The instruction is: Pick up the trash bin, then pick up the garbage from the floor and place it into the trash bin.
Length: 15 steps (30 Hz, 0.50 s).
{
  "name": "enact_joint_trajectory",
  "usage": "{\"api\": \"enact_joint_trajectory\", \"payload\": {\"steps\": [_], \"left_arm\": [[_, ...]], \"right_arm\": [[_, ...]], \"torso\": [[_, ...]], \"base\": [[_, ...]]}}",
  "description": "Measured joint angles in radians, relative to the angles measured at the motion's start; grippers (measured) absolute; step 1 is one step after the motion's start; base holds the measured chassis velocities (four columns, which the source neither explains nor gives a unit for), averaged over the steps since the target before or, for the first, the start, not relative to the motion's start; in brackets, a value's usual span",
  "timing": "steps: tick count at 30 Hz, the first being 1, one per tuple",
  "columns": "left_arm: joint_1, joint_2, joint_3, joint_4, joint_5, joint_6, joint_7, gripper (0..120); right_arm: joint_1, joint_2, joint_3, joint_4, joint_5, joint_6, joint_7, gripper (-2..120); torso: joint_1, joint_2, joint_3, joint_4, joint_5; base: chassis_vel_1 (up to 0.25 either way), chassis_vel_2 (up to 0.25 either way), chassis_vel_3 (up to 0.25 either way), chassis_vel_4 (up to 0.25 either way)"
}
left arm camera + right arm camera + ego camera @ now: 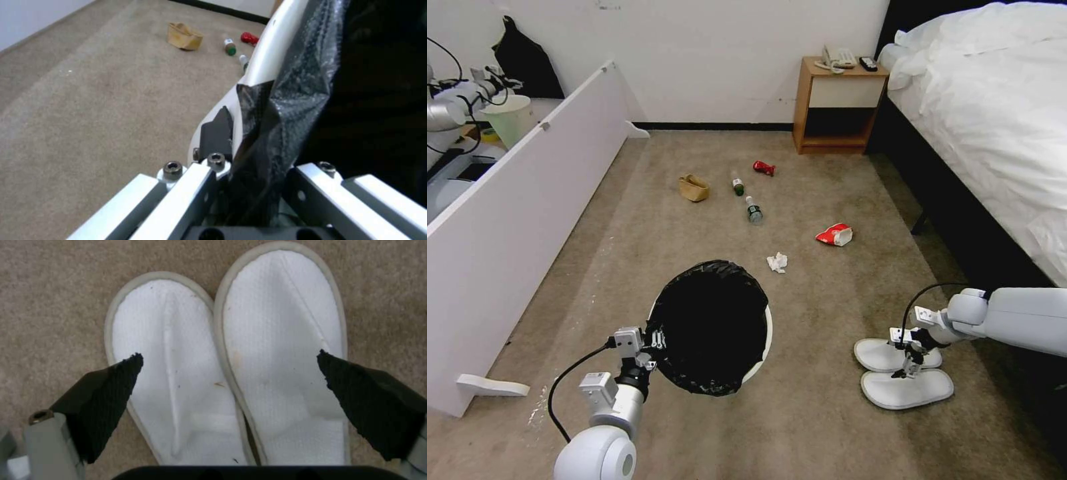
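1. The left gripper [652,348] is clamped on the near-left rim of the trash bin [764,340], one finger outside the white wall, the other inside against the black bag [285,110].
2. The right gripper [908,363] reaches in from the right and hangs over the two white slippers [227,373], its fingers [106,396] spread wide, holding nothing.
3. The slippers lie side by side, touching, near the bed [994,120].
4. Open carpet [594,267] separates the bin from the tissue [777,262], snack packet [834,234], bottles [754,211], red wrapper [764,167] and paper bag [694,188].
5. The bin's inside is too dark to read.
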Motion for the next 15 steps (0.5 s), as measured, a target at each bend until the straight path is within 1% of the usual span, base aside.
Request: {"api": "enact_joint_trajectory", "payload": {"steps": [15], "left_arm": [[0.02, -0.01, 0.001, -0.007, 0.021, -0.006, 0.004, 2]], "right_arm": [[-0.041, 0.002, 0.04, -0.018, -0.022, 0.012, 0.0, 100]], "torso": [[0.0, 0.0, 0.0, 0.0, 0.0]], "base": [[0.0, 0.0, 0.0, 0.0]]}}
